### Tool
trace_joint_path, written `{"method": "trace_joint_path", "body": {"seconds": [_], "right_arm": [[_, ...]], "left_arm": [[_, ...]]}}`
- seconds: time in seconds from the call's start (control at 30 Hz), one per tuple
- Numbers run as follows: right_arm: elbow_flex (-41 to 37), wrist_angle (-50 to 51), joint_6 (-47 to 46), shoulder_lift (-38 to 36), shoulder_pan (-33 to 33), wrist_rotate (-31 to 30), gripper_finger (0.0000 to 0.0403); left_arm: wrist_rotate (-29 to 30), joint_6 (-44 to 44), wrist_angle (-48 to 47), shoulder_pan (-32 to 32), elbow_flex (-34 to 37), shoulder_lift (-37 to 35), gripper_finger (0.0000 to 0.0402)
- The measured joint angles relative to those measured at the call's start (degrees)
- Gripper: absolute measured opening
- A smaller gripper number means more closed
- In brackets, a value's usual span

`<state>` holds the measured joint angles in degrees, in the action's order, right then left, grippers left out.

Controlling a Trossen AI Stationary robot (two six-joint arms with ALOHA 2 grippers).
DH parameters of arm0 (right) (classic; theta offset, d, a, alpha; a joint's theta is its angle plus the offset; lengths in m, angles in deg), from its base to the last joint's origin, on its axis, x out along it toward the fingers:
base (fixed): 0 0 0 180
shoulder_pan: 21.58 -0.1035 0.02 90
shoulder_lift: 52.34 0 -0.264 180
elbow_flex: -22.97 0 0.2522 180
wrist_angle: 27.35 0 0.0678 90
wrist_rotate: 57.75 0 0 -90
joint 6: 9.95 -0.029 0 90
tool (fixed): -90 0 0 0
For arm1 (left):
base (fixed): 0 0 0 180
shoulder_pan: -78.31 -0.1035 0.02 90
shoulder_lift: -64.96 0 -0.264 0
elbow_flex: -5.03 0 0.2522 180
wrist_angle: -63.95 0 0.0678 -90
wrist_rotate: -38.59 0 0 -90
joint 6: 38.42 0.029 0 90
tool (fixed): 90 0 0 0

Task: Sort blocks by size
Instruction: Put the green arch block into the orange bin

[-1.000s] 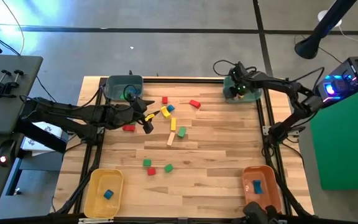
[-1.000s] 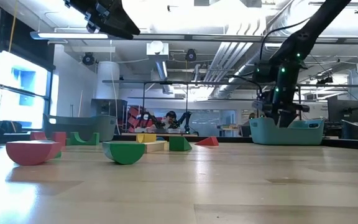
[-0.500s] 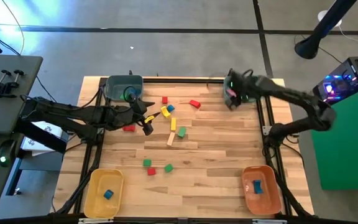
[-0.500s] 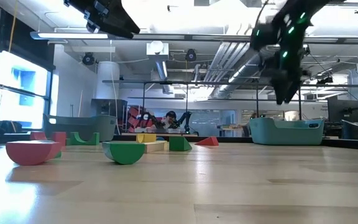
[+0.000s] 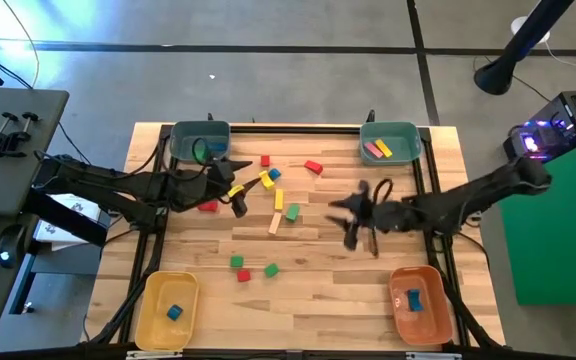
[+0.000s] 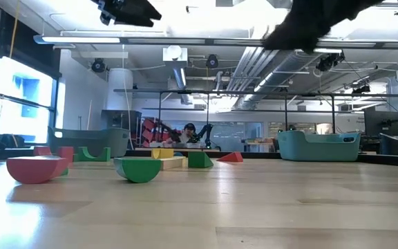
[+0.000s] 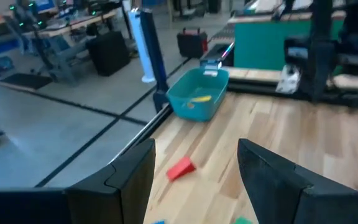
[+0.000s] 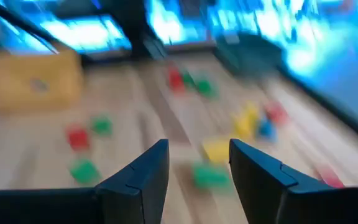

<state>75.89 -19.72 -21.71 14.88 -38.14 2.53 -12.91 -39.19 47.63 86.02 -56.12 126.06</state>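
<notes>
Several small wooden blocks lie flat on the table's middle and left: red ones, yellow ones, green ones, a blue one and a tan bar. My left gripper hovers open and empty above the table, beside a red block; its wrist view shows nothing between the fingers. My right gripper is open and empty above the table's middle, right of the blocks, and blurred; its fingers frame the blocks.
A teal bin stands at the far left. A teal bin at the far right holds a pink and a yellow block. A yellow bin at the near left and an orange bin at the near right hold blue blocks.
My right gripper has risen out of the far-right teal bin and swung fast toward the table's near edge and left, ending over the table's middle. The pink and yellow blocks in that bin now show. My left gripper has risen slightly.
</notes>
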Motion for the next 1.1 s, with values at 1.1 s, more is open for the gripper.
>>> {"method": "trace_joint_path", "body": {"seconds": [1.1], "right_arm": [[4.92, -8.80, -4.25, 28.07, 9.10, 16.67, 0.0252]], "left_arm": [[-3.88, -41.22, -48.94, 5.02, -7.06, 4.20, 0.0216]]}}
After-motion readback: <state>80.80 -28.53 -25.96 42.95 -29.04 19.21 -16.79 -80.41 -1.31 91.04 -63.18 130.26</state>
